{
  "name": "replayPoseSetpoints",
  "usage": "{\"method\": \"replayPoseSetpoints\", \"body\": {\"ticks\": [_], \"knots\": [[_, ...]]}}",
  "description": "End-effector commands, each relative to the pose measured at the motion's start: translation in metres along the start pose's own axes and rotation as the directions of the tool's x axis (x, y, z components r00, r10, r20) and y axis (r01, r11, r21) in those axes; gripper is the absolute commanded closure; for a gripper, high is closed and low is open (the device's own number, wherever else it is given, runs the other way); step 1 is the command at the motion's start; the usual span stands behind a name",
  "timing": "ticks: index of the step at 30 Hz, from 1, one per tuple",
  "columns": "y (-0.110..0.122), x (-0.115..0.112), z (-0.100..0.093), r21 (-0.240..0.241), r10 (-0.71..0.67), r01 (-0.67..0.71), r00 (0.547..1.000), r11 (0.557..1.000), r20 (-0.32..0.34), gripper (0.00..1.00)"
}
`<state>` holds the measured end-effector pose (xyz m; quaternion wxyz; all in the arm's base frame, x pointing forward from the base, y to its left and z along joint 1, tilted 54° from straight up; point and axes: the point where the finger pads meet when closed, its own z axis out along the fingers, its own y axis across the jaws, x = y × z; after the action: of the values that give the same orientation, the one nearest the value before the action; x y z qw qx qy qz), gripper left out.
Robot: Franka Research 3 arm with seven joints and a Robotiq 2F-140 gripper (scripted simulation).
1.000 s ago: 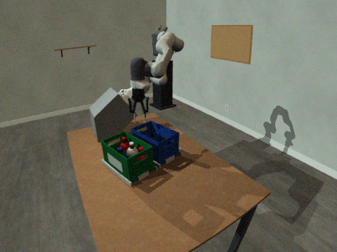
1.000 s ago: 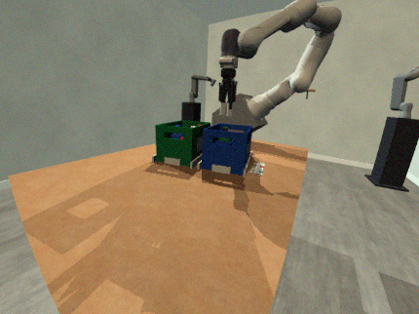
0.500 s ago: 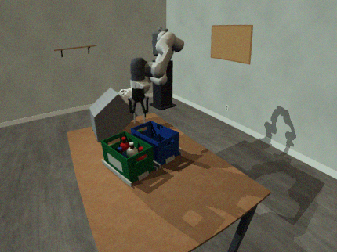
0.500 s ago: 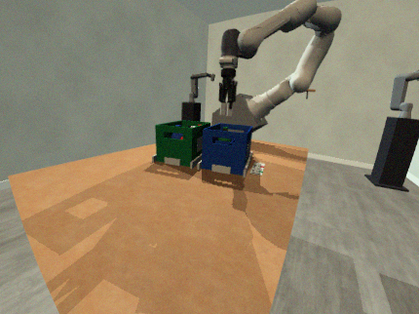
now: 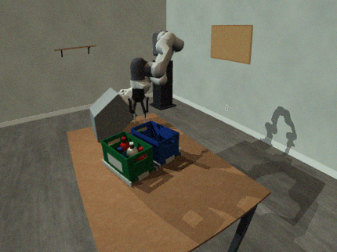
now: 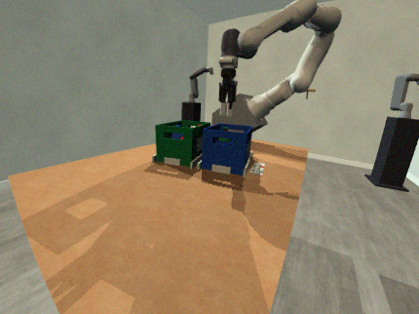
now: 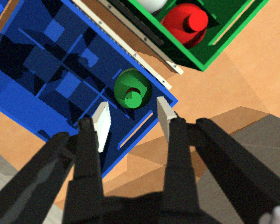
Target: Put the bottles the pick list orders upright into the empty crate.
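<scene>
The gripper (image 5: 139,120) (image 6: 226,109) (image 7: 133,110) hung open above the blue crate (image 5: 168,142) (image 6: 226,150) (image 7: 27,102), a green bottle (image 7: 132,89) below it.

Its fingers stood apart with nothing clamped between them. The green bottle occupied a corner compartment of the blue crate, seemingly upright, though the steep wrist view made its tilt hard to judge. Beside it, the green crate (image 5: 139,171) (image 6: 173,150) (image 7: 204,65) held red bottles, a white-topped bottle (image 5: 132,149) and a blue-capped one. The pick list (image 6: 258,169) lay on the table (image 5: 176,202) (image 6: 161,232), its lines too small to read.
</scene>
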<state>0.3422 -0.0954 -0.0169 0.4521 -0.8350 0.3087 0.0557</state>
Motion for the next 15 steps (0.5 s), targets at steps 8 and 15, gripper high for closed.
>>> {"method": "replayPoseSetpoints", "body": {"ticks": [8, 15], "knots": [[0.0001, -0.0002, -0.001, -0.001, 0.003, -0.003, 1.0, 1.0, 0.001, 0.62], [-0.0012, -0.0028, -0.001, -0.001, 0.003, -0.003, 1.0, 1.0, 0.001, 0.62]]}}
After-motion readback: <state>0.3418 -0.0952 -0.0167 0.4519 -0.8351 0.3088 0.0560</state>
